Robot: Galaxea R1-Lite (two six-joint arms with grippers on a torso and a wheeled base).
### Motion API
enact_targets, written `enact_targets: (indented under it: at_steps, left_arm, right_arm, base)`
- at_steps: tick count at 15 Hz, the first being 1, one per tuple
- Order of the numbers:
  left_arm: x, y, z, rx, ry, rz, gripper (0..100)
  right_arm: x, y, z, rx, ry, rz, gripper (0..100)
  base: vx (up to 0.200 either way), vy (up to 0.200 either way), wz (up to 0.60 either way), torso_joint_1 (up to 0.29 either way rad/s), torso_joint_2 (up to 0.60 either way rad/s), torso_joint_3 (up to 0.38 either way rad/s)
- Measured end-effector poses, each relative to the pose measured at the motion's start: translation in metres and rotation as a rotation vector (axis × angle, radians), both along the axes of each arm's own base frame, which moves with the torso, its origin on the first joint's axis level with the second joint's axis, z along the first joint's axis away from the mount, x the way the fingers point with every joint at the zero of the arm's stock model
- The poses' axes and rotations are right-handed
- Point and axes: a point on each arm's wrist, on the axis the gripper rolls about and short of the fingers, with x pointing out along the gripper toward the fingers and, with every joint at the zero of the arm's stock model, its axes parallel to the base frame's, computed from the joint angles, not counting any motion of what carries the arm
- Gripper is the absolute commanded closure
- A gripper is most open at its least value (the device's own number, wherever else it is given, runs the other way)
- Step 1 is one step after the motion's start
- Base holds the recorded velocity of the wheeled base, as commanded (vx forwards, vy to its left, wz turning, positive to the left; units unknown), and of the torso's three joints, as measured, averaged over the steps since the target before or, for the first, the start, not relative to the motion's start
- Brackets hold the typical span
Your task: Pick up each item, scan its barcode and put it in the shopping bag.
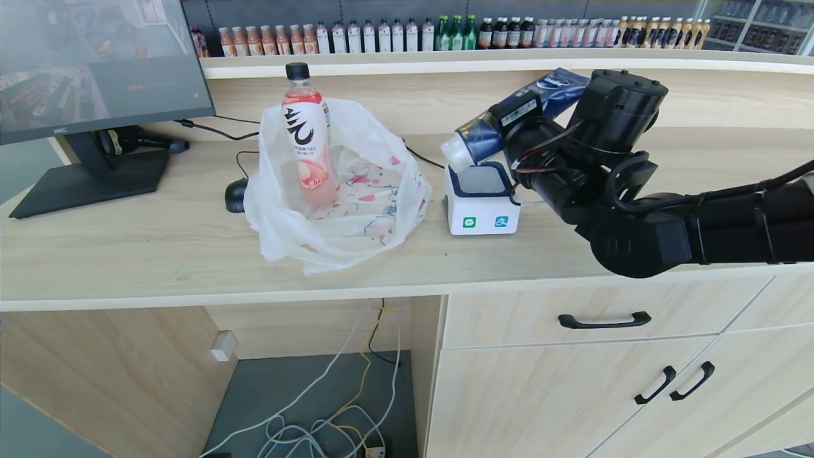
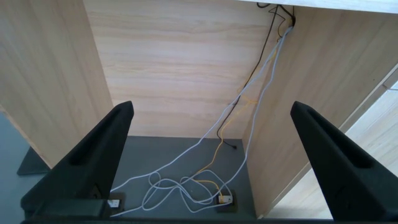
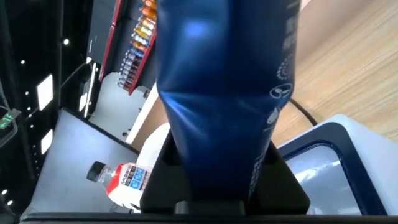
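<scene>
My right gripper (image 1: pixel 518 135) is shut on a dark blue tube (image 1: pixel 478 135) with a white cap. It holds the tube tilted, cap down, just above the window of the white scanner box (image 1: pixel 481 205) on the counter. The right wrist view has the blue tube (image 3: pixel 217 93) between the gripper's (image 3: pixel 221 171) black fingers, and the scanner box (image 3: pixel 339 162) beneath. Left of the scanner is a white plastic shopping bag (image 1: pixel 356 213), open, with a pink bottle (image 1: pixel 306 137) upright in it. The left gripper (image 2: pixel 211 109) hangs open below the counter, holding nothing.
A monitor (image 1: pixel 95 57) stands at the counter's left, with a handheld scanner (image 1: pixel 137 140) and a black mouse (image 1: pixel 235 194) nearby. Several bottles (image 1: pixel 445 35) line the back shelf. Drawers with black handles (image 1: pixel 604 320) are below right. Loose cables (image 2: pixel 199 180) lie under the counter.
</scene>
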Motion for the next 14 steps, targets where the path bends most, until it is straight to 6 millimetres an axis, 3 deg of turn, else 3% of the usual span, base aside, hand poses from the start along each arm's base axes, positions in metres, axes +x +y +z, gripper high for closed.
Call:
enact_targets:
  at_steps: [14]
  left_arm:
    - [0.000, 0.000, 0.000, 0.000, 0.000, 0.000, 0]
  right_arm:
    - [-0.005, -0.008, -0.013, 0.029, 0.067, 0.006, 100]
  base:
    - [0.000, 0.000, 0.00, 0.000, 0.00, 0.000]
